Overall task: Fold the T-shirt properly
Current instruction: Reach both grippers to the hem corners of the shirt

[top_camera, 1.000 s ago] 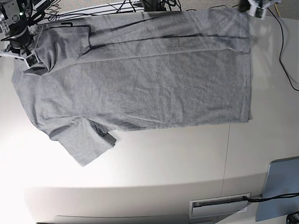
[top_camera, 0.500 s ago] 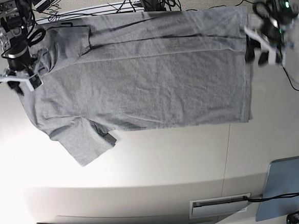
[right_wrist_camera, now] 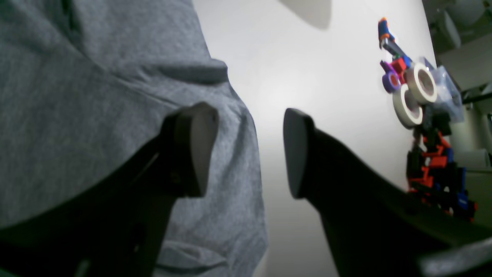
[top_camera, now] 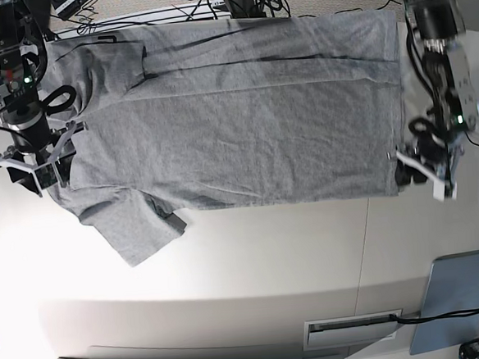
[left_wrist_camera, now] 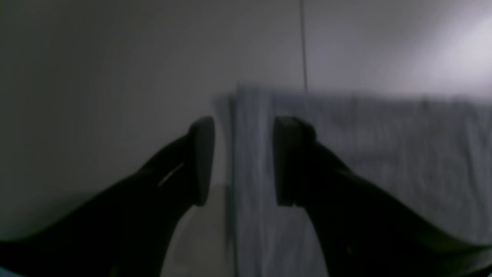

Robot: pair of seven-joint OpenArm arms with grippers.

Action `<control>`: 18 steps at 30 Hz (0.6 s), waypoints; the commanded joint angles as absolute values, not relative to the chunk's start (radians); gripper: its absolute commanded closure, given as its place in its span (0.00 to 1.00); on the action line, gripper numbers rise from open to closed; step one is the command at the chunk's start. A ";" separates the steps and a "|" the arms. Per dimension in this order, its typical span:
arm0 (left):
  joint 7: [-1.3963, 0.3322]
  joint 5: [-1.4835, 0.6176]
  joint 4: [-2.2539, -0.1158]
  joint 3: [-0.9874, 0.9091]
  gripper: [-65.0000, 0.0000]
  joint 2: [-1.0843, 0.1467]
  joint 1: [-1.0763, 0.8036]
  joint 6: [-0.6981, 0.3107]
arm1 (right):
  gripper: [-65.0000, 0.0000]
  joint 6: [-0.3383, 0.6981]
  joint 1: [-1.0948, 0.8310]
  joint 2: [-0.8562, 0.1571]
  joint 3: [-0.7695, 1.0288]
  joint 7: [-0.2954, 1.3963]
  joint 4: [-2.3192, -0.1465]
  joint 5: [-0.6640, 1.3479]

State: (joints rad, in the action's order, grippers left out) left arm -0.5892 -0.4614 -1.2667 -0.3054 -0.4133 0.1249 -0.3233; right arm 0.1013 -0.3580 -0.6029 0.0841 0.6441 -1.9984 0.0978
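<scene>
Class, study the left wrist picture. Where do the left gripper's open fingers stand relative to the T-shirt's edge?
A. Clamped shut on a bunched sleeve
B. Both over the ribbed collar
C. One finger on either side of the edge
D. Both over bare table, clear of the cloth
C: the left gripper is open, one finger over the white table and the other over the grey T-shirt, with the shirt's straight edge running between them.

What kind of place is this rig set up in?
Most likely a robotics lab bench. A T-shirt lies on a plain white table, loose cables bunch at its far edge, and tape rolls sit beside small coloured parts near the right gripper.
</scene>
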 commanded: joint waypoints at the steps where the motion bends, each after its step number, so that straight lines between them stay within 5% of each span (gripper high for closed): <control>1: -0.570 -0.471 -1.246 -0.299 0.59 -0.432 0.173 -0.331 | 0.54 0.092 -0.337 -0.605 0.093 0.637 -1.997 0.092; 11: -0.606 -0.359 -0.970 -0.165 0.59 -0.432 0.367 -0.255 | 0.54 0.154 -0.284 -0.538 0.093 0.647 -1.912 0.146; 18: -0.762 -0.410 -0.963 -0.165 0.59 -0.429 0.374 -0.423 | 0.54 0.153 -0.262 -0.537 0.093 0.648 -1.912 0.146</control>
